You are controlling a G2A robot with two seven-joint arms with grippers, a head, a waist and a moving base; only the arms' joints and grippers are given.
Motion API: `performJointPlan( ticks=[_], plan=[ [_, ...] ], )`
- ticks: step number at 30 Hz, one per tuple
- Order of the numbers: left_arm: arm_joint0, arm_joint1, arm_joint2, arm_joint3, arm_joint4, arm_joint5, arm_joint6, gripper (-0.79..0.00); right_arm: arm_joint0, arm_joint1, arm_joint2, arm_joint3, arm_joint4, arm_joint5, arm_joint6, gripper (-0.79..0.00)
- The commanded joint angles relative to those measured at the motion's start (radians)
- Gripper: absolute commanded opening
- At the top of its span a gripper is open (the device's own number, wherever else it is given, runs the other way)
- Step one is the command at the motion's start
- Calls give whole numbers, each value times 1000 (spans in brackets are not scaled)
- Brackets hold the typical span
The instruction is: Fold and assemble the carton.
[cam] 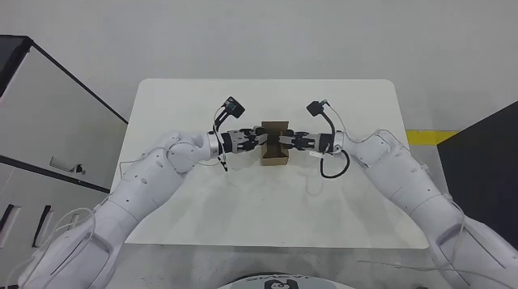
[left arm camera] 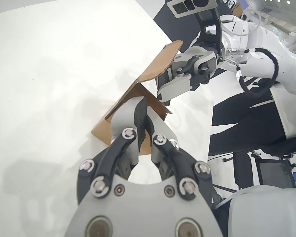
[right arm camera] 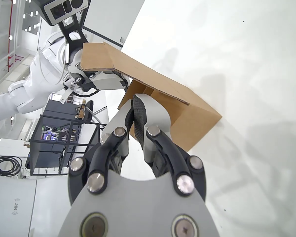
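The left gripper (left arm camera: 141, 104) and right gripper (right arm camera: 136, 99), both closed, should press the carton (cam: 275, 148) evenly so it does not slide.

An overhead camera looks down from high above the table (cam: 324, 208), while the left wrist camera (right arm camera: 64, 6) and right wrist camera (left arm camera: 192, 2) face each other closely across the carton (right arm camera: 194, 124).

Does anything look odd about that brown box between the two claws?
Nothing looks damaged. The carton is only half formed: one flap sticks out at a slant instead of lying folded, and the box is open. The left gripper and right gripper are closed at opposite sides of the carton, with no wall between their fingers.
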Motion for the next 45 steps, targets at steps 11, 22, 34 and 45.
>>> performJointPlan(
  ticks=[11, 22, 34, 45],
  plan=[
    [5, -11, -7, 8, 8, -2, -8, -785, 15, -20, -13, 17, -42, 40, 5, -785],
    [19, -13, -27, 14, 19, -2, -18, -785, 13, -28, -1, 23, -38, 32, 17, -785],
    [24, -27, -20, 3, 52, 24, -20, -785, 6, -34, 14, 26, -35, 32, 27, -785],
    [40, -30, -33, -8, 82, 36, -18, -785, -5, -35, 30, 18, -49, 39, 26, -785]
  ],
)
